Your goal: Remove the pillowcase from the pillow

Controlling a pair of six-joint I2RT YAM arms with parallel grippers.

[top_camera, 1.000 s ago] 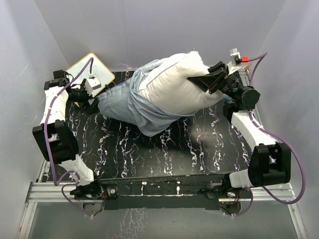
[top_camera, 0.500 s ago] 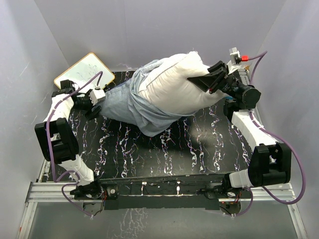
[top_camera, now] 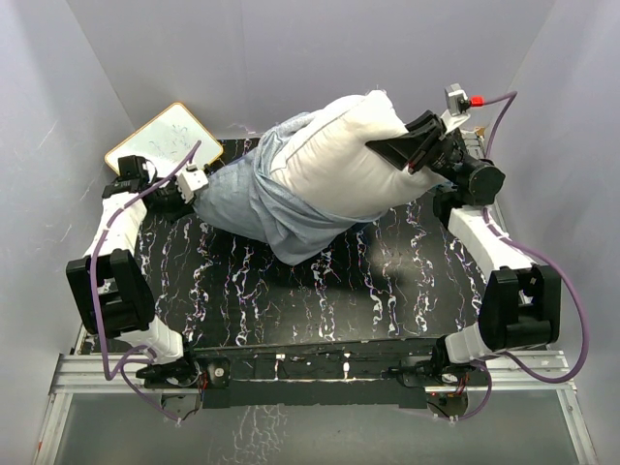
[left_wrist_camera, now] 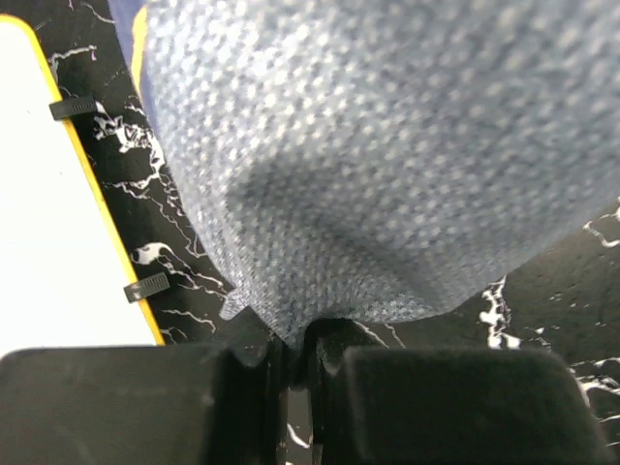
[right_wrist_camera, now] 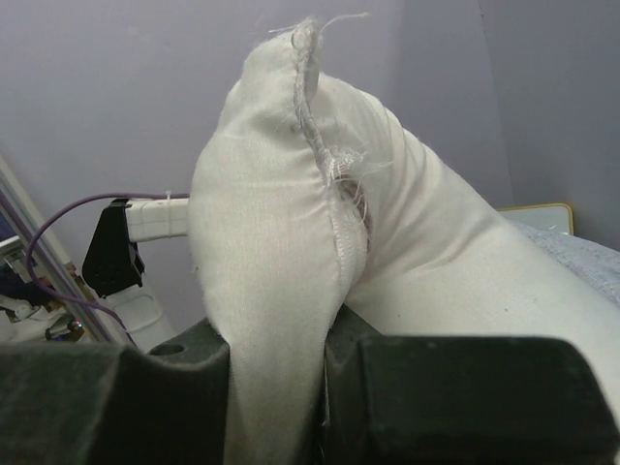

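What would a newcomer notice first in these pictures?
The plump white pillow bulges partly out of the grey-blue pillowcase at the far middle of the table. The right gripper is shut on the pillow's corner. The left gripper pinches the pillowcase's edge, beside the white board at far left.

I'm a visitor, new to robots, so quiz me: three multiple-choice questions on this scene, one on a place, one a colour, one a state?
1. Where is the white board? A by the far left corner; B near right corner; C table's middle.
2. What colour is the pillow? A red; B white; C green.
3. The left end effector is: A wide open; B holding the board; C shut on the pillowcase.
Answers: A, it lies beyond the left arm; B, plain white shows; C, it pinches the grey-blue cloth.
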